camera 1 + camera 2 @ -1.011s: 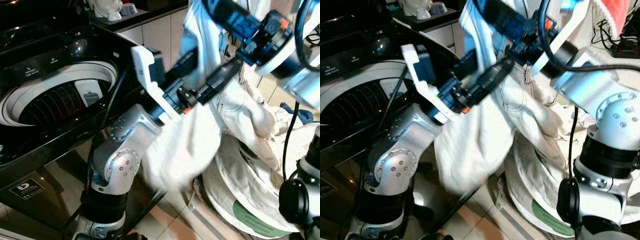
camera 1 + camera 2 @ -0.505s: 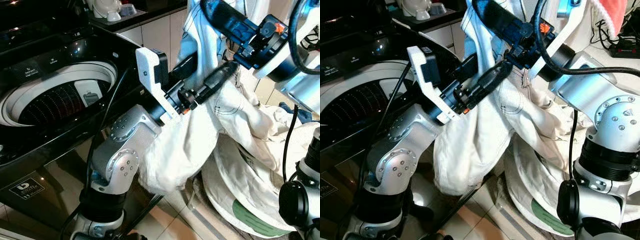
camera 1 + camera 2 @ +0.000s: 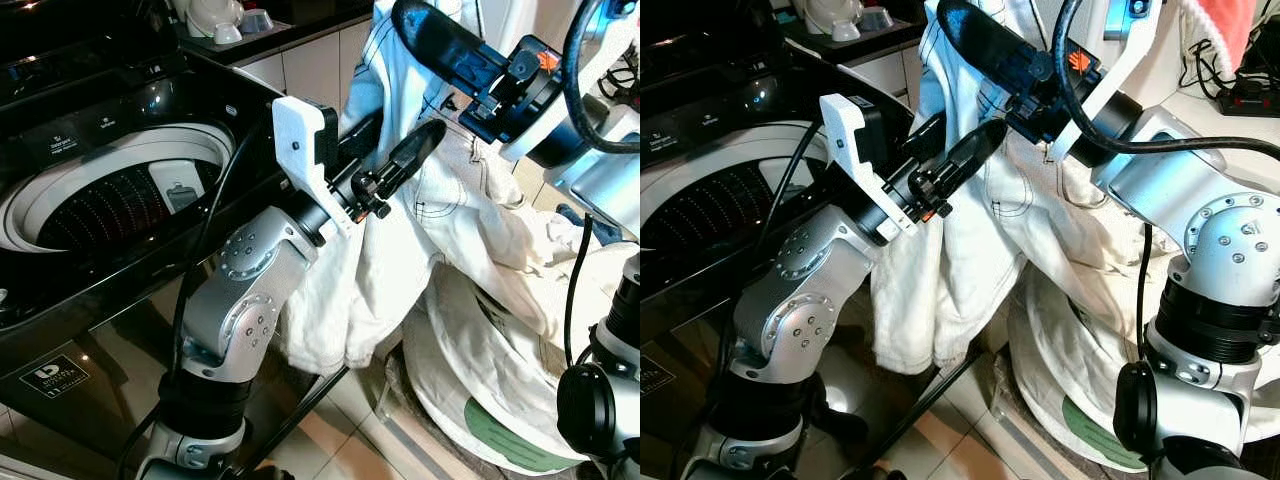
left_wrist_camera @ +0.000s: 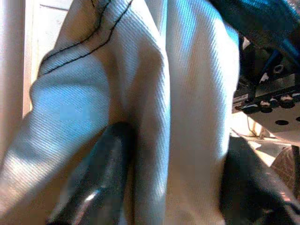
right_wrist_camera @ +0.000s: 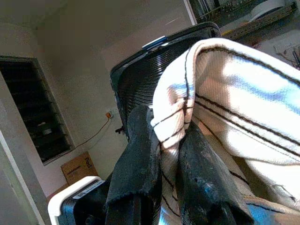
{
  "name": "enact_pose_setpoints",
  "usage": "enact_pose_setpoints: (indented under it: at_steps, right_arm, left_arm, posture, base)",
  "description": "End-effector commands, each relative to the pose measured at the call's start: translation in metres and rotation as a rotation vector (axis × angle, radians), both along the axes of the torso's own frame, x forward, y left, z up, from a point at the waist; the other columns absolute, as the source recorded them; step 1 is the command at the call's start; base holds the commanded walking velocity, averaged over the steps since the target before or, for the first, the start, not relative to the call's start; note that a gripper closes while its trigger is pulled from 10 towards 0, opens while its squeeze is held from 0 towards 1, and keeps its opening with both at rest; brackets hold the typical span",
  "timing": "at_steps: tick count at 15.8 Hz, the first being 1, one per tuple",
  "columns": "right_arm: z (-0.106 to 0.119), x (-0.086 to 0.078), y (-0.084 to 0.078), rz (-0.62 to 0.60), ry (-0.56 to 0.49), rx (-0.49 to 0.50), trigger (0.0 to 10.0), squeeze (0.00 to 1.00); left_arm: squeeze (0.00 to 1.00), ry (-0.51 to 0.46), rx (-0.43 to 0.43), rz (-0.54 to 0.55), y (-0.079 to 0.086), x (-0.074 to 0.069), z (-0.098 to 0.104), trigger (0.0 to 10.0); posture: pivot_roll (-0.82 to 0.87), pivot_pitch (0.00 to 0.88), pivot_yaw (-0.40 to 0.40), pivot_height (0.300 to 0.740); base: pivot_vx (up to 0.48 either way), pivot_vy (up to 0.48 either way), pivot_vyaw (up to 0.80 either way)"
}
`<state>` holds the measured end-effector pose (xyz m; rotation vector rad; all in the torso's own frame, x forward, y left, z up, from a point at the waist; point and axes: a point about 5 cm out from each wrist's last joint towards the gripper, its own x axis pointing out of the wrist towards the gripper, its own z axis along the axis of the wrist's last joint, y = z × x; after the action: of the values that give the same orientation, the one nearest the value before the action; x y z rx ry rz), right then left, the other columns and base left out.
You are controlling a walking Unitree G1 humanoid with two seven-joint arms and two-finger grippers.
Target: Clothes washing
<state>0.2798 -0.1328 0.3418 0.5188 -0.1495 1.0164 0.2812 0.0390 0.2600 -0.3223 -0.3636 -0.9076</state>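
A white cotton garment with dark stitched seams hangs in the air between both arms, to the right of the black top-loading washing machine whose round drum opening lies at about 9 o'clock in the head views. The right gripper is raised at 12 o'clock — its two black fingers stand narrowly apart and pinch a folded, seamed edge of the cloth between them. The left gripper reaches up toward 1 o'clock from the silver elbow; in its wrist view the fingers are spread fairly wide, with a thick fold of the garment filling the gap and pressing on both. The lower part of the cloth droops beside the machine's front corner, down toward a pale fabric laundry bag with a green patch on the tiled floor at 5 o'clock.
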Motion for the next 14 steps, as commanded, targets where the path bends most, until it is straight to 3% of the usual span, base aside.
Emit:
enact_pose_setpoints:
  at_steps: [1,4,11,14]
  right_arm:
    - [0.008,-0.010,0.005,0.039,-0.058,0.011,0.0,0.00]
    - [0.008,-0.009,0.004,0.034,-0.056,0.010,0.0,0.00]
    - [0.006,-0.009,0.004,0.023,-0.051,0.003,0.0,0.00]
    - [0.004,-0.008,0.003,0.000,-0.059,-0.015,0.2,0.00]
  left_arm:
    - [0.00,0.029,0.031,0.011,0.000,0.003,-0.007,0.0]
    - [0.00,0.075,0.001,0.001,0.002,0.003,-0.010,0.0]
    - [0.00,0.040,0.005,0.014,0.009,0.003,-0.011,0.0]
    - [0.00,0.038,-0.006,0.104,0.018,0.012,-0.010,0.0]
  posture:
    - [-0.11,0.000,0.090,0.740]
    - [-0.11,0.000,0.090,0.740]
    - [-0.11,0.000,0.095,0.740]
    - [-0.11,0.000,0.100,0.740]
  base:
    - [0.000,0.000,0.00]
    - [0.000,0.000,0.00]
    - [0.000,0.000,0.00]
    - [0.000,0.000,0.00]
